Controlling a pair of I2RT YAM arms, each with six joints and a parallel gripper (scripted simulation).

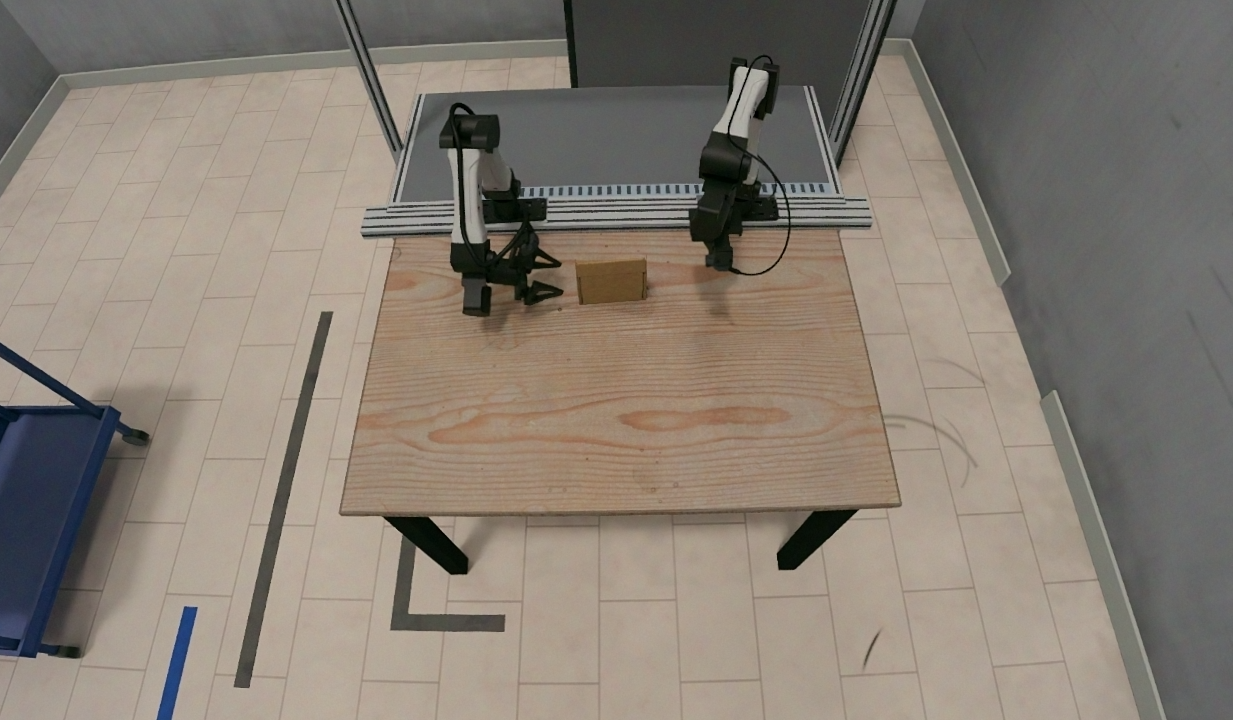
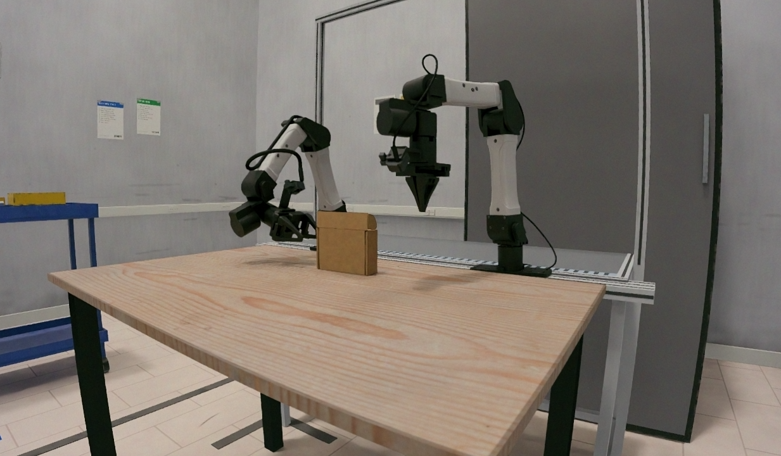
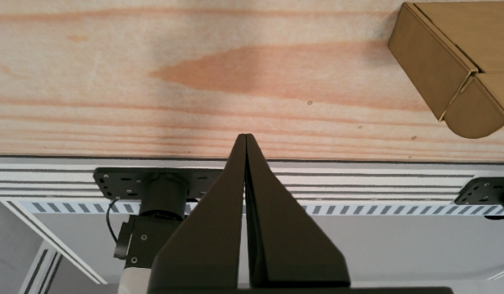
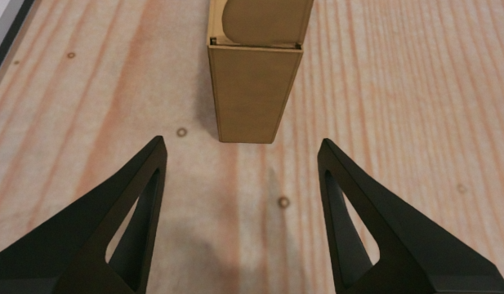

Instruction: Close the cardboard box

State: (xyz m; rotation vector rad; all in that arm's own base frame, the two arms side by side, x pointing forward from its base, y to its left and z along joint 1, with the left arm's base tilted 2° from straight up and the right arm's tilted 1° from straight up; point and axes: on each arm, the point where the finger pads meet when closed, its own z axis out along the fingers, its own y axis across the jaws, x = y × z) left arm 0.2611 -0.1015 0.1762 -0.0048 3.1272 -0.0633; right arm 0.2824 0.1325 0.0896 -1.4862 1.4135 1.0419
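Note:
The cardboard box (image 1: pixel 611 282) (image 2: pixel 341 253) (image 3: pixel 433 59) (image 4: pixel 252 94) stands upright on a narrow wall on the table, with a large face towards the exterior camera. Its closing strip (image 2: pixel 344 219) stands up at the top. A rounded side flap (image 3: pixel 474 109) shows at one end, and another side flap (image 4: pixel 268 20) at the other end, both outside the side walls. My left gripper (image 2: pixel 422 209) (image 3: pixel 245 142) is shut and empty, raised off to one side of the box. My right gripper (image 1: pixel 560 276) (image 4: pixel 243 145) is open beside the box's other end, its fingertips spread wider than the side wall.
The table (image 1: pixel 620 376) (image 2: pixel 302 317) extends from the box towards the top view's bottom edge. The metal rail (image 1: pixel 620 214) (image 3: pixel 358 180) runs along its arm-side edge, close to the box. A blue cart (image 1: pixel 38 501) stands off beside the table.

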